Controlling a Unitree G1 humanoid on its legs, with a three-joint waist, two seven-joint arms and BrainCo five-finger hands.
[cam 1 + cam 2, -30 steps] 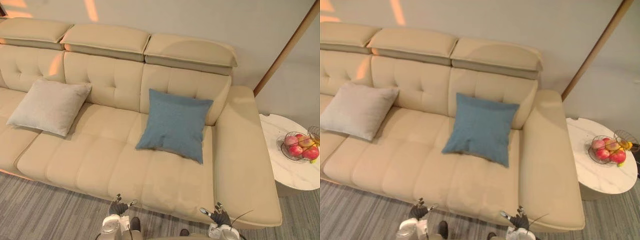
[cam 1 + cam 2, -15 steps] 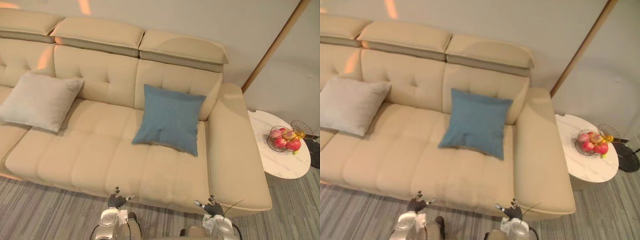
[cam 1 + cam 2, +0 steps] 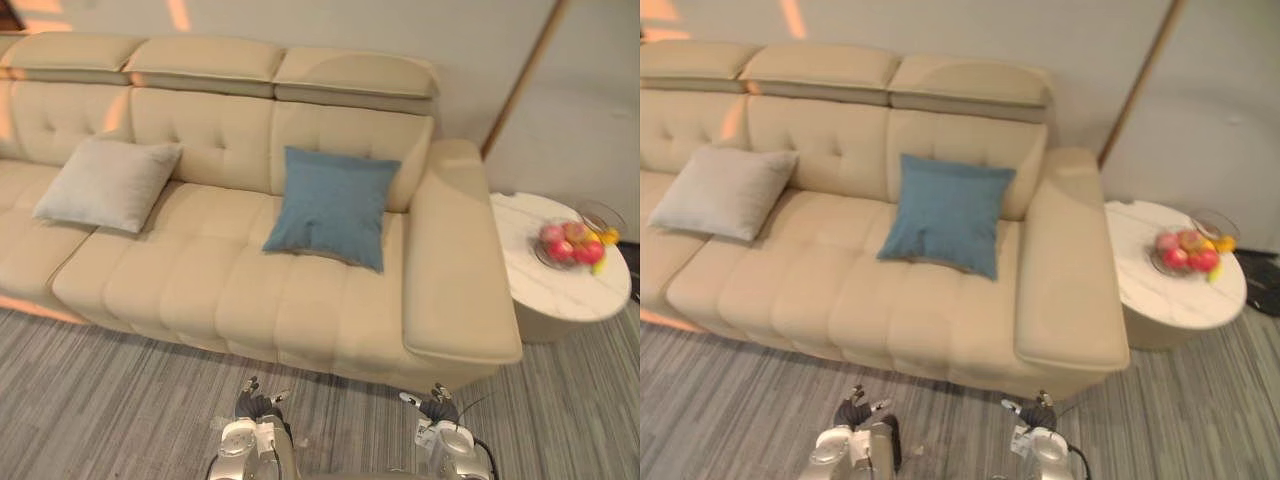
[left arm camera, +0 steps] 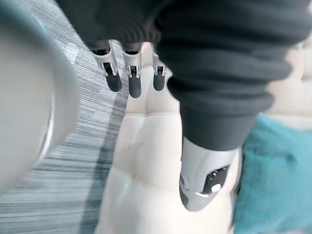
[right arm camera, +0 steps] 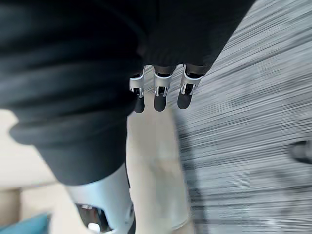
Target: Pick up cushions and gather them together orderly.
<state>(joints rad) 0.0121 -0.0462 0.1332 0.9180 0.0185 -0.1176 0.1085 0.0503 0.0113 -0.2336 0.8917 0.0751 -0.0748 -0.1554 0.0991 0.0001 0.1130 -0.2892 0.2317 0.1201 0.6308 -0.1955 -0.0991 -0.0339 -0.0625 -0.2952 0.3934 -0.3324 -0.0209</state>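
On the sofa (image 3: 300, 290), toward its right end, the blue cushion (image 3: 330, 205) leans on the backrest, just beside the armrest. The grey cushion (image 3: 108, 183) leans on the backrest toward the sofa's left end, well apart from the blue one, with bare seat between them.

Change noted: the whole view has pulled back from the sofa. More carpet (image 3: 120, 390) now shows before the sofa's front edge than a second ago. Both cushions sit at the same spots on the sofa, so the camera has moved, not the cushions.

Left hand (image 3: 256, 404) hangs low over the carpet, short of the sofa's front edge. Its fingers (image 4: 132, 80) are straight and relaxed, holding nothing. Right hand (image 3: 438, 408) is low near the sofa's front right corner, its fingers (image 5: 161, 92) likewise loose and empty.

Side table (image 3: 560, 290) with a fruit bowl (image 3: 568, 243) stands past the sofa's right armrest.

Judgement: gathering is not yet begun. With the sofa now further off, neither hand looks within reach of a cushion; an approach toward the sofa must likely come first.
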